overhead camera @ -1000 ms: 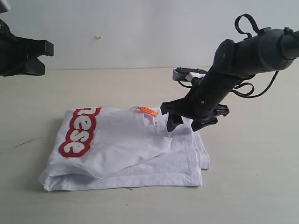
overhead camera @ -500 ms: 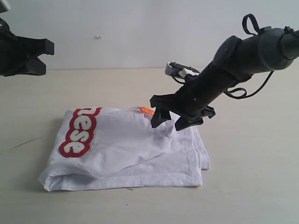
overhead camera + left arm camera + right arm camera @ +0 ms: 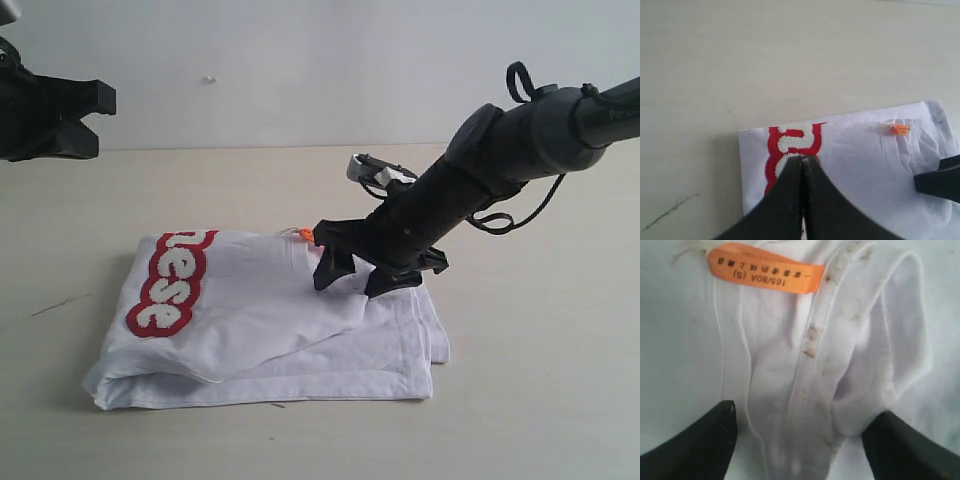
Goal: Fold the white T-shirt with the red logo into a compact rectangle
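Note:
The white T-shirt (image 3: 260, 320) lies folded in a rough rectangle on the table, with the red logo (image 3: 168, 283) on its left part. My right gripper (image 3: 352, 276) is open, its fingertips down at the bunched ribbed collar (image 3: 832, 340). The collar fold sits between the jaws, just past the orange tag (image 3: 765, 269). My left gripper (image 3: 802, 161) is shut and empty, held high above the red logo (image 3: 796, 142). In the exterior view it sits at the upper left, away from the shirt.
The shirt lies on a bare pale tabletop (image 3: 540, 400) with a white wall (image 3: 300, 70) behind it. A thin dark mark (image 3: 58, 305) is on the table left of the shirt. The right arm (image 3: 500, 150) slants over the shirt's right half.
My open right gripper has moved left and down along the shirt's top edge, and now covers most of the orange tag. The left arm and the shirt have not moved.

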